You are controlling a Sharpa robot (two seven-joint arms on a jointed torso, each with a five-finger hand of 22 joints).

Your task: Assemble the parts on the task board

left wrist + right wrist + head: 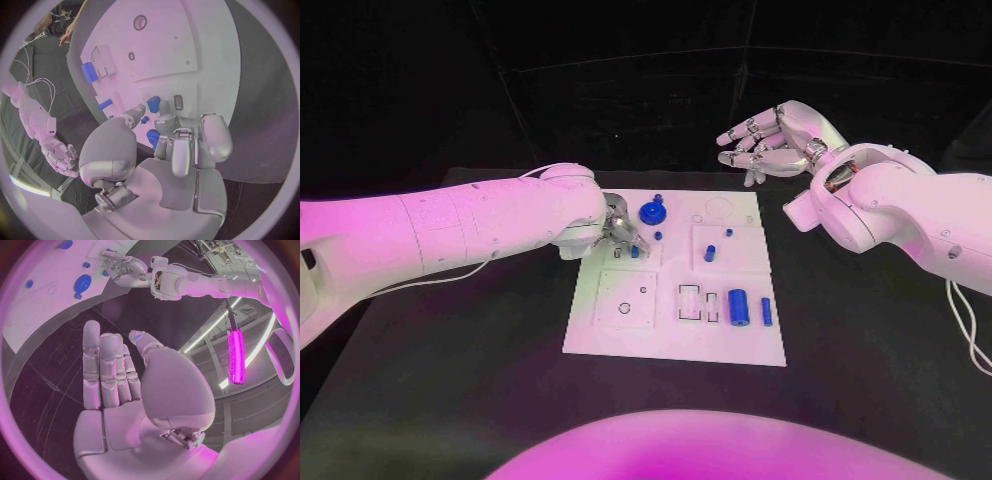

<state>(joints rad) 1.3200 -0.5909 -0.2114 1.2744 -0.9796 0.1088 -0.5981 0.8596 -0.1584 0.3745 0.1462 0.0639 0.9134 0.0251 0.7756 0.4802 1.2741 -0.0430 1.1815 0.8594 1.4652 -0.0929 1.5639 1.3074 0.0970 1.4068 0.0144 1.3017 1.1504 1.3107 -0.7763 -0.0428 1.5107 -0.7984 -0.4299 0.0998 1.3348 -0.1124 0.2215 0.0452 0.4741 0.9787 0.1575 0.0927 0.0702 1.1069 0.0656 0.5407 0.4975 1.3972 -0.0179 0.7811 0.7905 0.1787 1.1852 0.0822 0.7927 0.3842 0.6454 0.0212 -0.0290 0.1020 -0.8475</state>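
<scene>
The board (678,335) lies mid-table, black table (459,380) bare on every side of it. The left hand (617,232) sits over the board's far-left part, fingers curled down above a small blue part (153,104), not pinching it. A blue gear (653,212) rests just beyond that hand. Two blue cylinders (738,306) lie near the board's near-right edge. The right hand (773,140) hovers well past the board's far-right corner, fingers loosely apart, holding nothing.
</scene>
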